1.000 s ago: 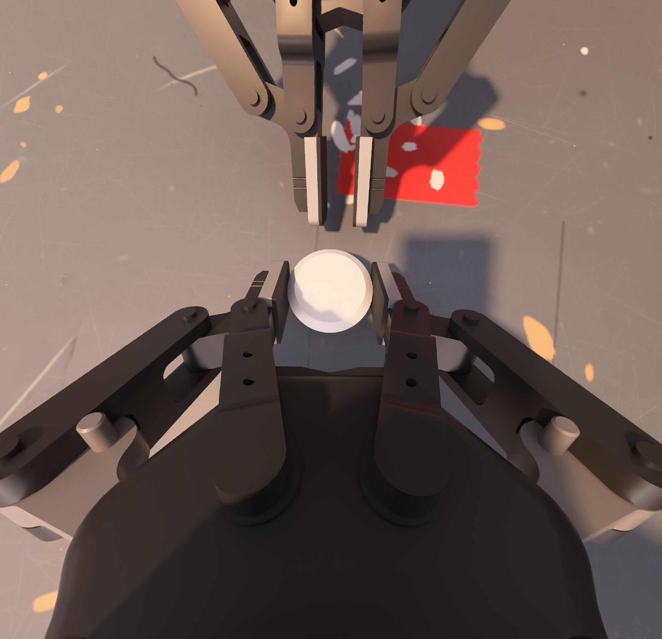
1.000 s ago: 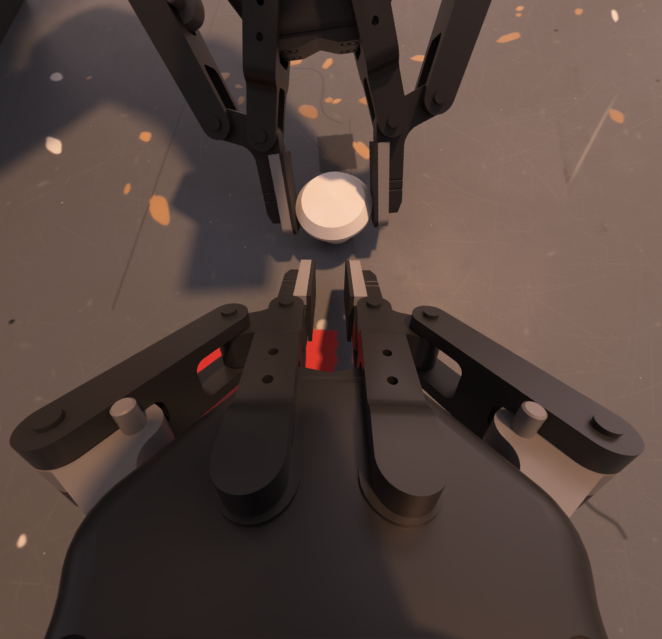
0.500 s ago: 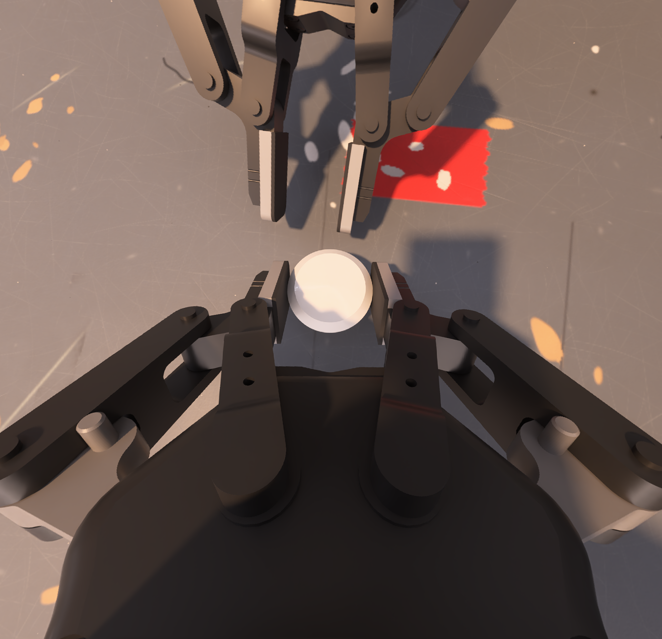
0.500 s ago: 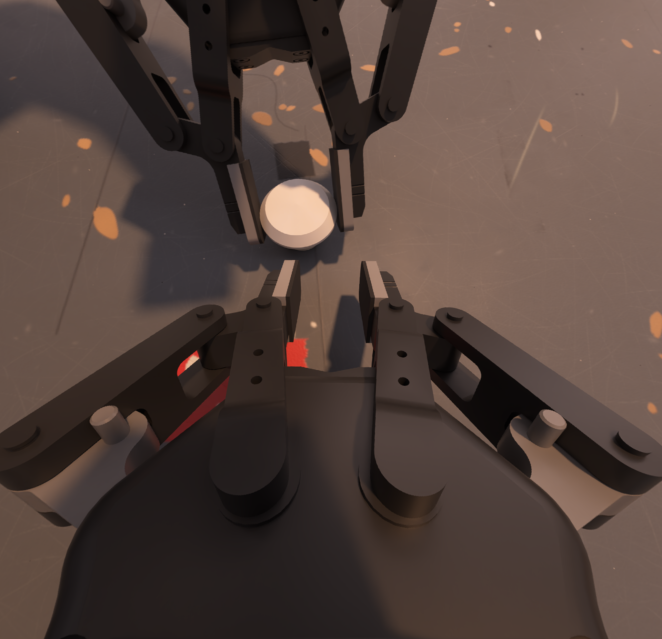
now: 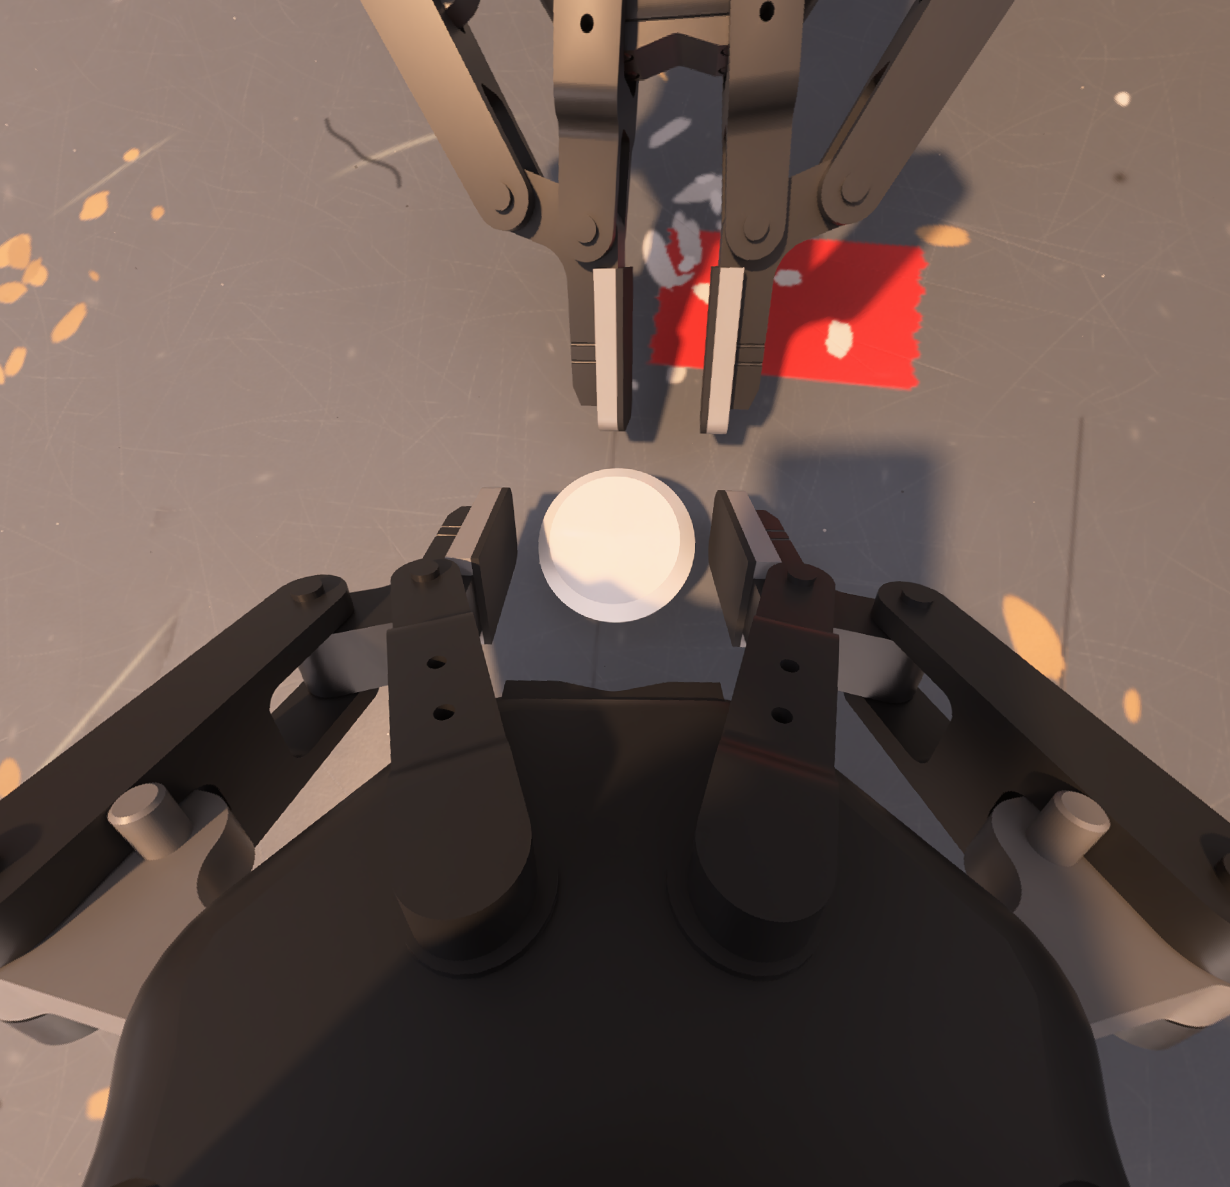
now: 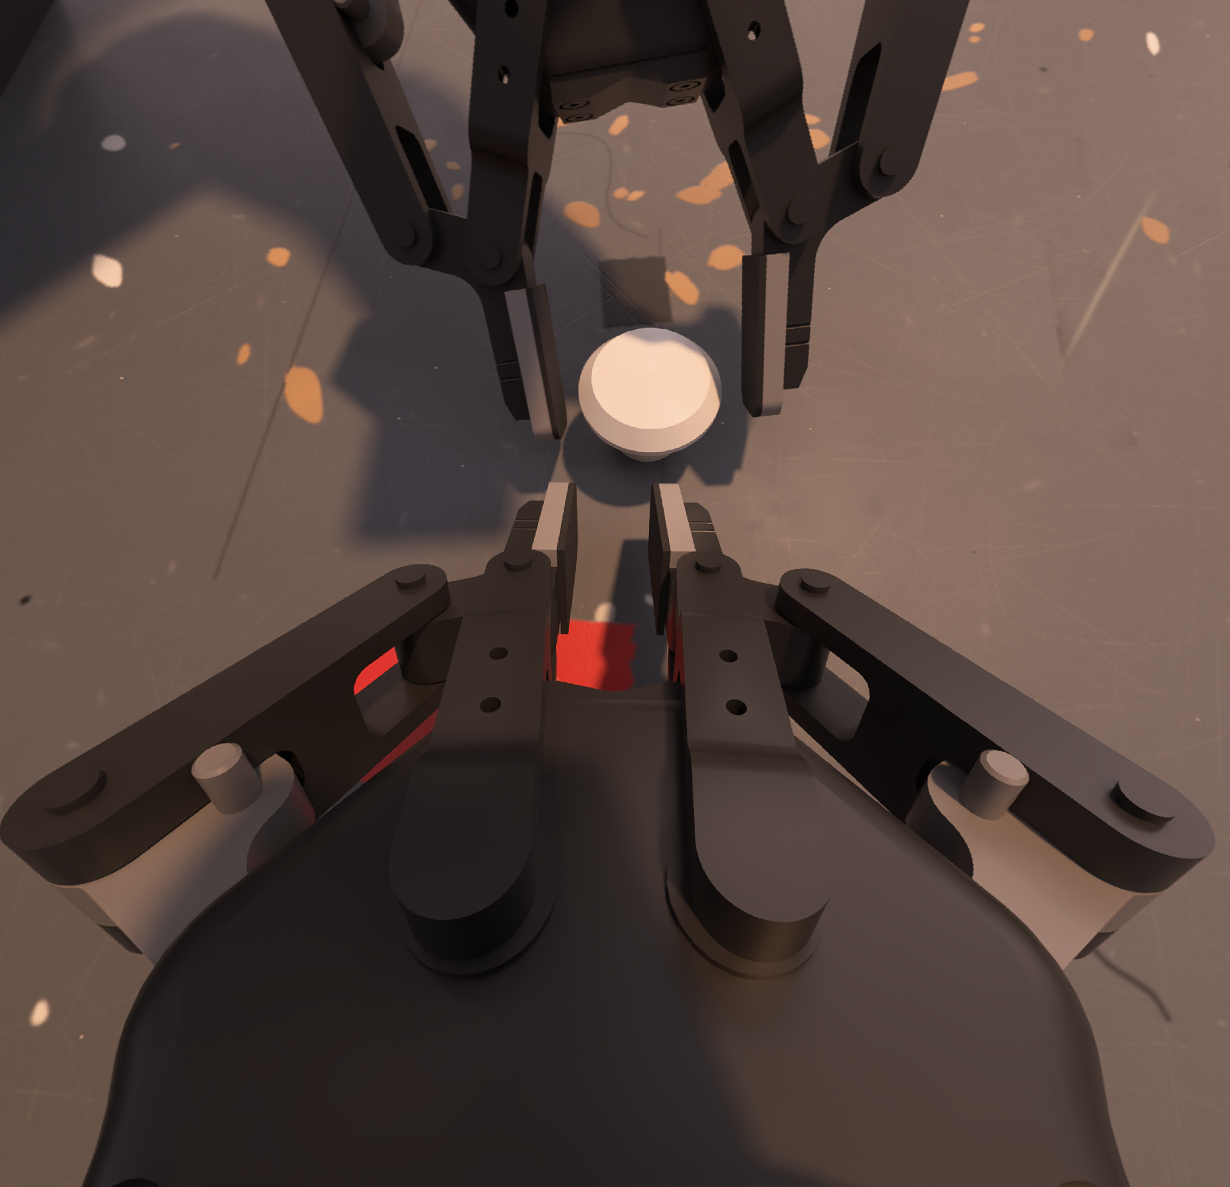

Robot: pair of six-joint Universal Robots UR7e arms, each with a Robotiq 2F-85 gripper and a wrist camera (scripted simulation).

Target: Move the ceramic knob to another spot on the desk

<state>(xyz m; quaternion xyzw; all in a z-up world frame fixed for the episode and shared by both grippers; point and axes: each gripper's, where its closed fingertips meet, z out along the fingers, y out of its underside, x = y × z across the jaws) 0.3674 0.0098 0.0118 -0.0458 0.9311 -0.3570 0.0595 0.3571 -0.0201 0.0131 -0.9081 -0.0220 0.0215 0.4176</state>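
The white ceramic knob (image 5: pixel 615 546) stands on its stem on the grey desk (image 5: pixel 266 423). My left gripper (image 5: pixel 612 496) is open around it, with a thin gap between each pad and the knob's rim. The right wrist view shows the same: the knob (image 6: pixel 649 386) sits between the left gripper's fingers (image 6: pixel 655 419), touching neither. My right gripper (image 6: pixel 612 489) hangs just short of the knob, facing the left one, its fingers a narrow gap apart and holding nothing. It also shows in the left wrist view (image 5: pixel 662 426).
A red tape patch (image 5: pixel 845 316) lies flat on the desk under the right gripper and shows between its fingers in the right wrist view (image 6: pixel 592 649). Orange light flecks and scratches mark the desk. A dark block corner (image 6: pixel 20 30) is at the far left.
The left gripper's fingers have parted from the knob, which they were clamping before. The right gripper, tilted aside and wider open half a second ago, is back in line with a narrower gap.
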